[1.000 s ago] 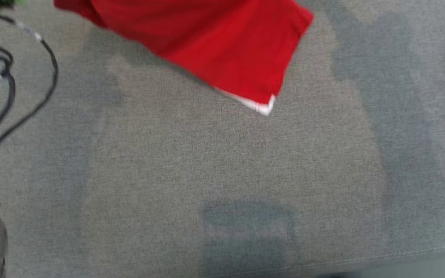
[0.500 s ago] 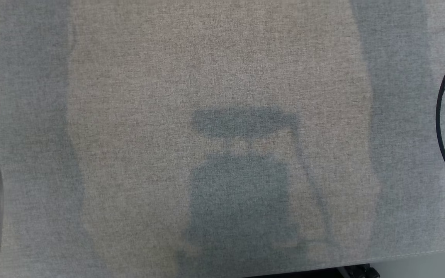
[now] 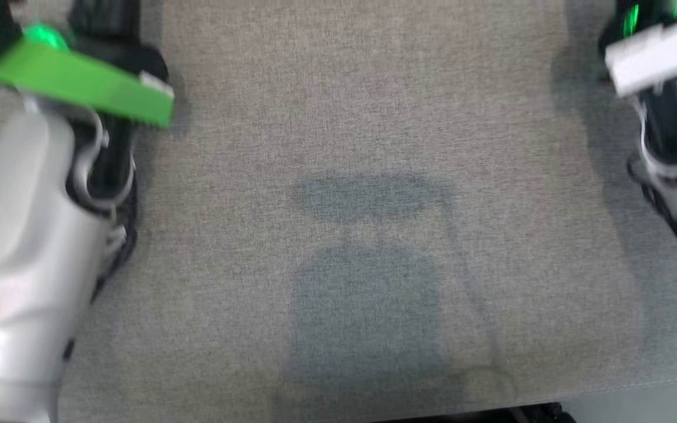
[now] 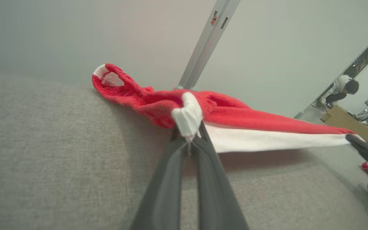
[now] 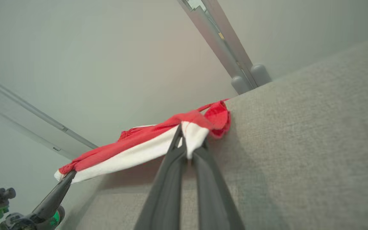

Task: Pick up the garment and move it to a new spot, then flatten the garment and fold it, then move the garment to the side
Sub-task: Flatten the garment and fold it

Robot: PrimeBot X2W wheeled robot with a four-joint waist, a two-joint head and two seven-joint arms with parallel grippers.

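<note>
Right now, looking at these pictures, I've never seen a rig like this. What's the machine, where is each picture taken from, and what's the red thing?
It's a wheeled robot with two arms, each ending in a two-fingered gripper. The top-down picture is from its head camera: its pale left forearm over a grey fabric surface. The other two are from cameras on the wrists, looking out along the grippers. The left gripper and right gripper are each shut on the white edge of a red garment, holding it stretched between them.
</note>
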